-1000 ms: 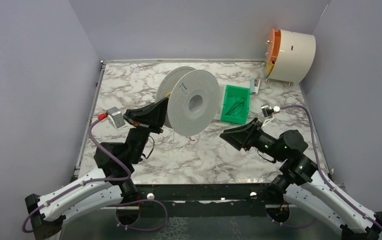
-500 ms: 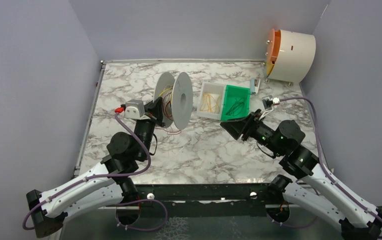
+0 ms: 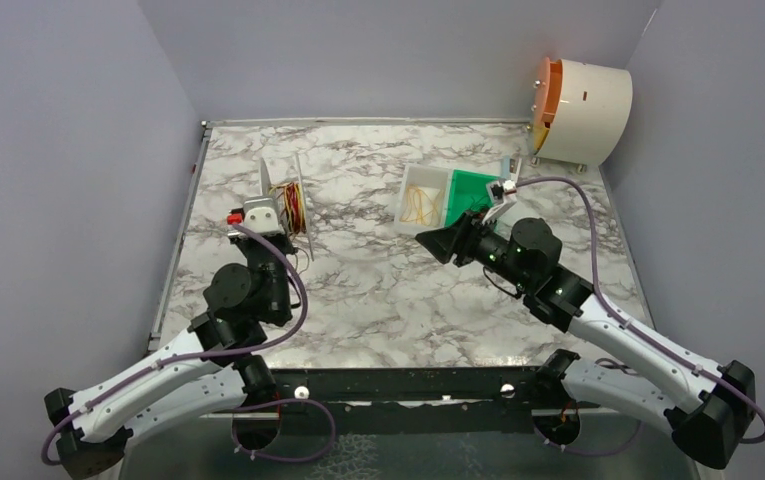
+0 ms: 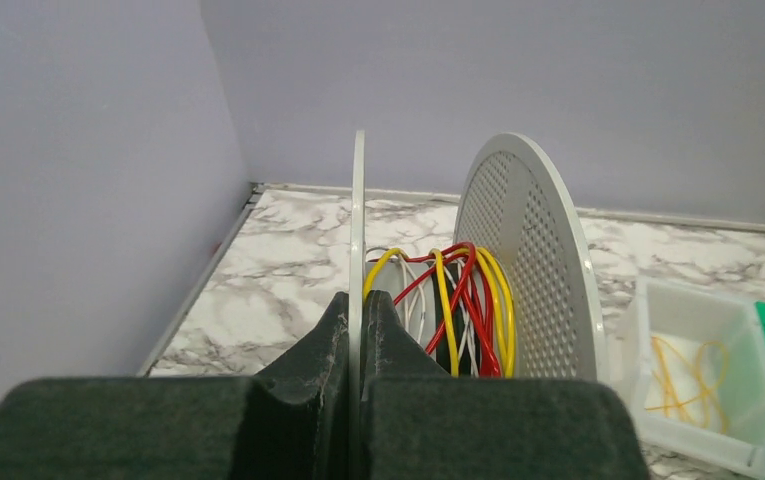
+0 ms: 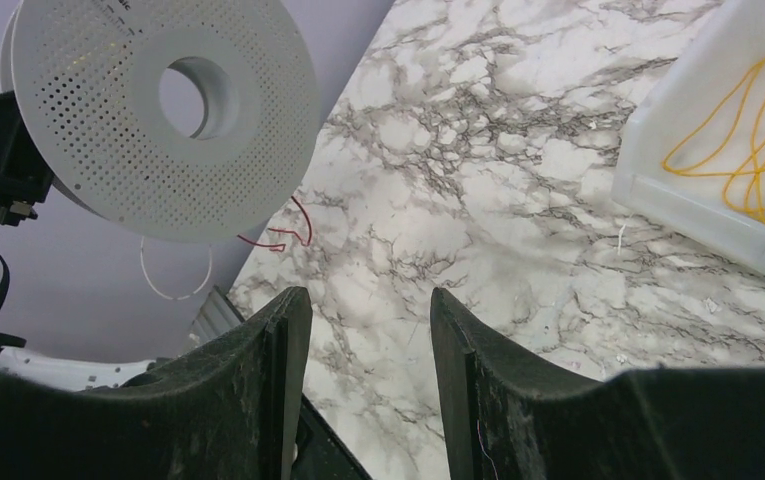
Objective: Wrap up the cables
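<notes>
Left wrist view: left fingers [image 4: 328,340] pinch the spool [image 4: 358,250] flange beside wound cables [image 4: 453,300]; right fingers [image 5: 288,340] parted, empty.

A pale grey plastic spool [image 4: 518,270] with perforated, dotted flanges carries thin yellow, red, white and black cables [image 4: 453,305] at the centre of the left wrist frame. The tabletop [image 3: 378,290] is white marble veined in dark grey. At upper right of the overhead frame sit a white bin [image 3: 407,196] holding yellow wire loops [image 3: 419,207], a bright green bin [image 3: 478,187], and a white drum with an orange rim [image 3: 583,110].
</notes>
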